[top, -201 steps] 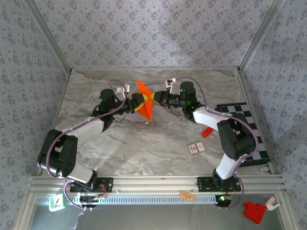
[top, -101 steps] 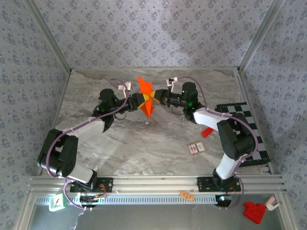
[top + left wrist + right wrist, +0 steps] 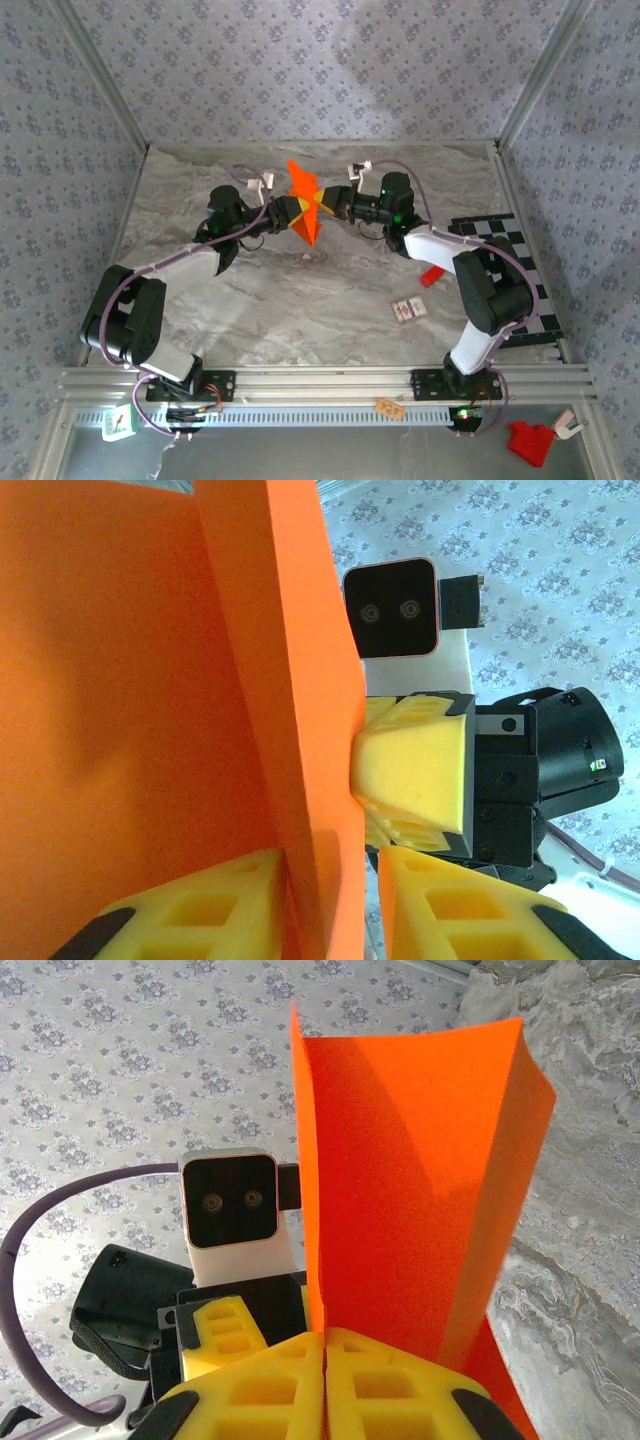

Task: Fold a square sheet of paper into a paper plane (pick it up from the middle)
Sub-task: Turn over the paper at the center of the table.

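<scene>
1. We see the orange paper (image 3: 303, 207) held up off the marble table (image 3: 300, 300), between the two grippers over the far half of the tabletop.
2. From above, the paper is a creased, pointed shape, with one tip toward the back wall and one toward the arm bases. In the wrist views it shows as flat panels meeting at a sharp fold.
3. The right gripper (image 3: 323, 203) pinches the paper. In its own wrist view, its yellow fingers (image 3: 400, 1390) are pressed together with the paper's lower edge caught in the seam between them.
4. The left gripper (image 3: 291, 210) reaches in from the opposite side. Its yellow fingers (image 3: 200, 910) stand on either side of the folded edge, close to it. We cannot tell whether they are actually squeezing it.
5. The two grippers face each other almost tip to tip, with the paper between them.
6. A small red block (image 3: 432, 275) lies near the checkered board (image 3: 505, 232) on the right side, well apart from the paper.
</scene>
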Robot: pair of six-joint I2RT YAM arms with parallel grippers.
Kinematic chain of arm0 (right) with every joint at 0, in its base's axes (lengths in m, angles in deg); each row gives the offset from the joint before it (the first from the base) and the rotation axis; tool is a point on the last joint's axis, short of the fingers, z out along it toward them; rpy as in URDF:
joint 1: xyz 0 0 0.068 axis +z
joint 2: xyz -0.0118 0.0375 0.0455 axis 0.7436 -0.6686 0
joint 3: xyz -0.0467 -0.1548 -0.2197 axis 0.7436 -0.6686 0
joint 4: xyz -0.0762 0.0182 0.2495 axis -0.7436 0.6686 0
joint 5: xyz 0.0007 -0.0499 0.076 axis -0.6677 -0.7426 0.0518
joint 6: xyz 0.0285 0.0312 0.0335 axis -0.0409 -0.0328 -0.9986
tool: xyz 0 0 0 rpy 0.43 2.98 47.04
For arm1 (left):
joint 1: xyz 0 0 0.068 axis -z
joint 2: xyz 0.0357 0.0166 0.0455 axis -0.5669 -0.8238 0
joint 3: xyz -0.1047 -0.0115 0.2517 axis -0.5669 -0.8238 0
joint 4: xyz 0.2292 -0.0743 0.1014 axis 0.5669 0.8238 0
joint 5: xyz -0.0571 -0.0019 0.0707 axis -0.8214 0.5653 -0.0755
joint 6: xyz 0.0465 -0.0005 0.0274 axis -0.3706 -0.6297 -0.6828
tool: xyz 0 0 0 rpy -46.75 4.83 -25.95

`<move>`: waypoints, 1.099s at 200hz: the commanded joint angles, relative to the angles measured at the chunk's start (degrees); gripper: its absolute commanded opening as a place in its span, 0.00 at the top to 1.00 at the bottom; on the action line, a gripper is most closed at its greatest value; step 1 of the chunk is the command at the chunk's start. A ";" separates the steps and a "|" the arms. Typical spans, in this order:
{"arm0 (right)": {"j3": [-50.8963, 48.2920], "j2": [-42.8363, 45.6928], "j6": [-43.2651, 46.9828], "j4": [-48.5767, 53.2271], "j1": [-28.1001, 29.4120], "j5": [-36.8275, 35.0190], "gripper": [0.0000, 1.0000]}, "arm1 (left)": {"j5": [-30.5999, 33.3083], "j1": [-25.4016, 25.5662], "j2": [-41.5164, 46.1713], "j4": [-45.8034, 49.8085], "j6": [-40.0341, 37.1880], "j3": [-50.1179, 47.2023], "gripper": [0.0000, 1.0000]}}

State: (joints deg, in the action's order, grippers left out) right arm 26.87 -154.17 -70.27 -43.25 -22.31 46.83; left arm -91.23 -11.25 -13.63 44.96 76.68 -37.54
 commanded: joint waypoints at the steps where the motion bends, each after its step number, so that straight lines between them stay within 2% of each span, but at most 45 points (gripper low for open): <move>1: -0.53 1.77 -0.55 -1.77 -0.50 1.29 0.90 | -0.12 0.27 -0.60 -0.93 -0.63 2.18 0.72; 30: -0.53 1.85 -0.38 -1.35 -0.60 1.26 0.86 | 0.03 0.27 -0.28 -0.47 -1.23 2.24 0.79; 70: -1.65 5.32 4.99 6.33 -2.46 -1.08 0.65 | 1.61 0.05 0.92 4.91 -4.93 2.78 0.83; 95: -2.18 9.77 13.13 17.71 -3.82 -5.04 0.53 | 3.48 -0.09 2.15 13.17 -10.54 3.89 0.84; 128: -2.56 15.59 23.19 31.89 -5.03 -13.01 0.43 | 10.44 0.30 4.05 32.88 -23.40 8.51 0.84; 140: -2.49 17.13 26.25 36.11 -5.38 -15.54 0.42 | 15.36 1.01 4.31 41.39 -28.84 11.39 0.84; 174: -2.42 19.35 30.67 41.98 -5.81 -19.89 0.39 | 35.82 5.65 2.05 62.68 -41.99 21.54 0.84; 220: -2.59 20.06 31.92 45.14 -6.31 -23.20 0.39 | 64.07 10.32 -6.95 77.94 -46.86 31.85 0.84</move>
State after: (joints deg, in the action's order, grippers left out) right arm 24.82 -135.81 -41.34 -2.20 -27.99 27.14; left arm -47.62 -2.22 -15.42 108.78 35.79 -9.76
